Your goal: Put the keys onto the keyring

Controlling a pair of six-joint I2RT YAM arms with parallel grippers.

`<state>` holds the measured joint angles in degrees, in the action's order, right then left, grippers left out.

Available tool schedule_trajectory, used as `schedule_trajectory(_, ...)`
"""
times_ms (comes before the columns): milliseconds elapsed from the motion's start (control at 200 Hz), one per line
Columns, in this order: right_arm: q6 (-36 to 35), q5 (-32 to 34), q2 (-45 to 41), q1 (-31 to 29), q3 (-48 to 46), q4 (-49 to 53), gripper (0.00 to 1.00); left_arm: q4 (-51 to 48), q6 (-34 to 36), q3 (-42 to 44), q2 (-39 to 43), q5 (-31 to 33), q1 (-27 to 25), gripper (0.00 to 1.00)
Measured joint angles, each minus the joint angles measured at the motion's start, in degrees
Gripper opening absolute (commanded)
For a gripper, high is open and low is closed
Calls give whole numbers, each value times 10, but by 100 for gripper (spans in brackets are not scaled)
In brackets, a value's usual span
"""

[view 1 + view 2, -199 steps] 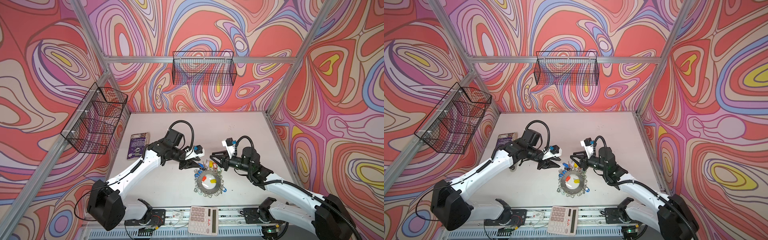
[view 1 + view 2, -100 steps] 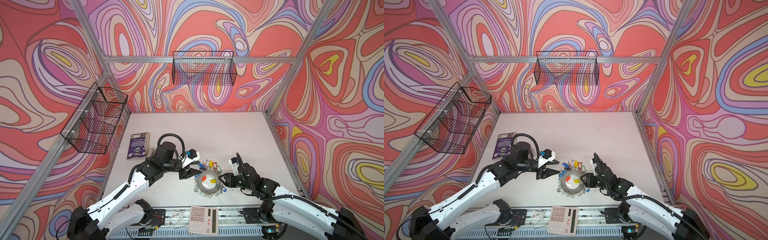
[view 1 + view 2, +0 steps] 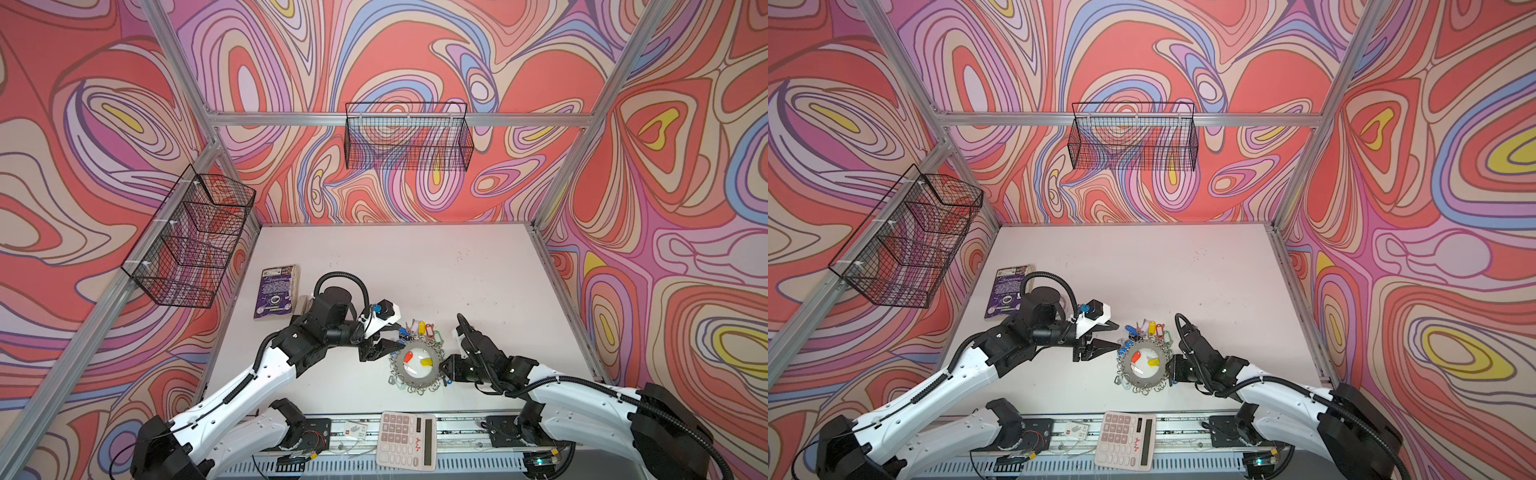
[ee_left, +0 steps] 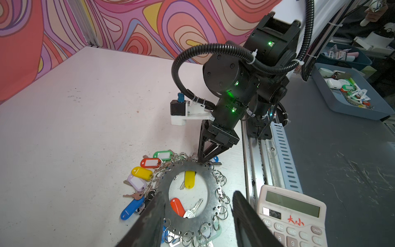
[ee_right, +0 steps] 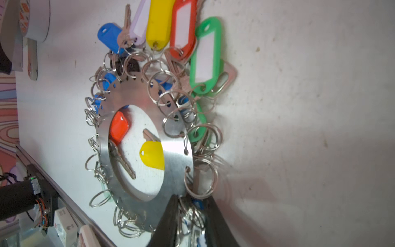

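Left gripper (image 4: 197,193): jaws are held half-wide and empty, poised over the keyring's near rim; in both top views it is seen just beside the rim's left side.
Keyring (image 4: 213,192): laid flat on the table (image 3: 415,270), between the two grippers.
Keys (image 5: 162,25): a bunch with blue, lilac, yellow, red and green tags is fanned out at the far rim. Their rings are tangled with the rim's rings, so they are judged to be hung already.
Red key (image 4: 177,206), yellow key (image 4: 189,178): laid on the table inside the hole; no link to the rim is seen.
Split rings (image 5: 126,224): many along the near rim are seen bare.
Right gripper (image 5: 192,198): jaws are set narrow about split rings at the rim's right side; whether one is pinched cannot be told.
Done: the far-rim bunch, as judged.
Left: the red key and yellow key are not yet hooked on; bare rings are there to be filled.
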<state>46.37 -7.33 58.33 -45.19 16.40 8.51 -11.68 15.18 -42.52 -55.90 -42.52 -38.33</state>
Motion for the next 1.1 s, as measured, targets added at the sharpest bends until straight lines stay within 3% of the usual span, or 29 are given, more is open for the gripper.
schedule_trajectory(110,5,-1,-18,-2,0,1,0,-1,2,0,0,7,0,54)
schedule_trajectory(391,6,-4,-27,-3,12,35,0,-42,39,-3,-2,27,-26,54)
schedule_trajectory(596,6,-13,-21,-8,78,77,0,-82,90,-11,-20,43,-68,53)
schedule_trajectory(1102,6,-31,-15,-10,165,104,0,-124,168,-53,-121,86,-105,54)
